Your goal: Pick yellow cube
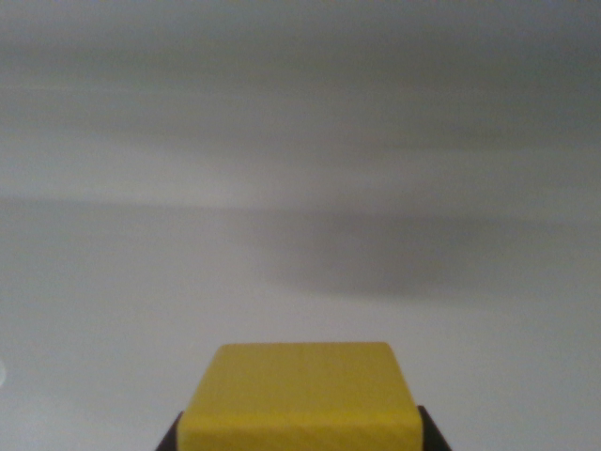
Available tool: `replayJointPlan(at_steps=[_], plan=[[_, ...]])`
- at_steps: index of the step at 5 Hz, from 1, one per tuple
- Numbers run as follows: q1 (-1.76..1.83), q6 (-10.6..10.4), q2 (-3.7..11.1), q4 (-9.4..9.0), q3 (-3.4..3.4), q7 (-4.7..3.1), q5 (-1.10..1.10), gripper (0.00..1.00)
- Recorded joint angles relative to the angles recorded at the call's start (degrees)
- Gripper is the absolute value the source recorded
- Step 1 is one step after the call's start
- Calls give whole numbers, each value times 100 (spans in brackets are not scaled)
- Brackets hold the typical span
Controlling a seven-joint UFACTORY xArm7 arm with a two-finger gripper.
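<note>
The yellow cube point(300, 390) fills the bottom centre of the wrist view, its top face and front edge showing. Dark fingertips point(170, 438) of my gripper point(300, 440) peek out on both sides of the cube, pressed against its left and right faces. The gripper is shut on the cube. The rest of the fingers is cut off by the lower edge of the view. A soft dark shadow point(366, 258) lies on the grey surface well away from the cube, so the cube hangs above the surface.
A plain light grey surface point(113, 282), streaked by motion blur, fills the rest of the view. No other object shows.
</note>
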Motion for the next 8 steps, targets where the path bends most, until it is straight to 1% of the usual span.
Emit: replayJointPlan(at_steps=[1,2,3,4,5,6,7,8], plan=[[0,268,-114,154,0,5,-2,100],[0,268,-114,154,0,5,-2,100],[-1,542,-230,312,0,10,-4,100],[-1,542,-230,312,0,10,-4,100],[-1,802,-341,461,-1,15,-6,100],[-1,802,-341,461,-1,15,-6,100],[-2,1059,-450,609,-1,19,-7,100],[-2,1059,-450,609,-1,19,-7,100]])
